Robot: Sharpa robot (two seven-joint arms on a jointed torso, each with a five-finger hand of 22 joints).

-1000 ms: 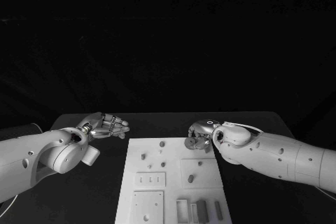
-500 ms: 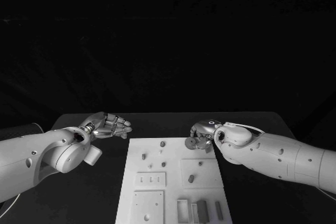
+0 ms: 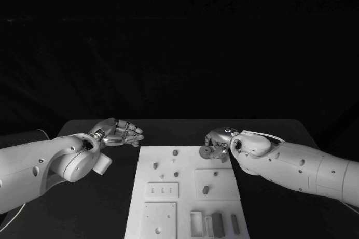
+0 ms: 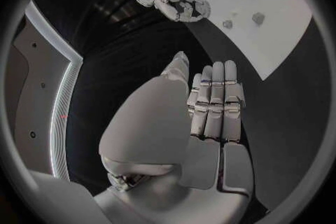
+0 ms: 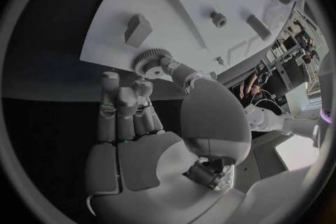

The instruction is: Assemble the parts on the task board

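Task board [image 3: 184, 197], on table [image 3: 97, 208]: several small parts [image 3: 205, 189] seated or lying; assembly judged partial. Right hand [image 3: 217, 145] pinches a gear [image 3: 204, 152] above the board's far edge, unplaced. Left hand [image 3: 118, 134] released, holding nothing, beside board.

Task board [image 3: 183, 197]: matt white plastic, smooth.
Table [image 3: 105, 208]: matt black.
Gear [image 5: 148, 60]: grey, ridged rim.
Right hand [image 5: 133, 123]: silvery, smooth.
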